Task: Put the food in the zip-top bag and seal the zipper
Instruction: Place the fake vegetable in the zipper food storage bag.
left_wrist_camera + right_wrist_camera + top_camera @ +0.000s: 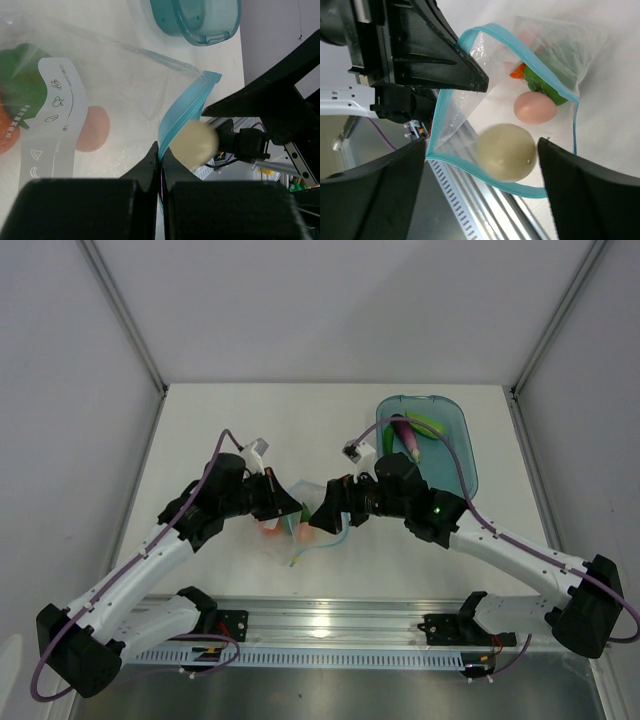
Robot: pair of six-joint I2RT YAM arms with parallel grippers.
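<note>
Clear, crinkly plastic gapes open on the white desk (220, 430): the zip-top bag (560, 55) lies between the two arms, its mouth unsealed. On one side of the bag's mouth, the left gripper (160, 150) has its jaws pressed together on the light blue zipper (187, 102), holding that rim up. Facing the mouth from the opposite side, the right gripper (482, 141) has its jaws spread wide and grips nothing.

A pale cream ball (507, 152) sits between them in the bag's mouth, framed by the zipper loop. It is clear of one finger (370, 200); whether it brushes the other cannot be told from the wrist view.

Deeper inside the bag lie a pink egg-shaped piece (535, 107), a green piece (547, 85) and an orange piece (518, 71). Seen from the left wrist, the green and orange pieces are partly covered by the bag's white label patch (55, 125).

Beyond the bag on the right arm's side, well apart from it, stands a translucent blue tray (460, 455). It holds a dark purple eggplant (407, 438) and a long green vegetable (428, 425) lying beside each other.
</note>
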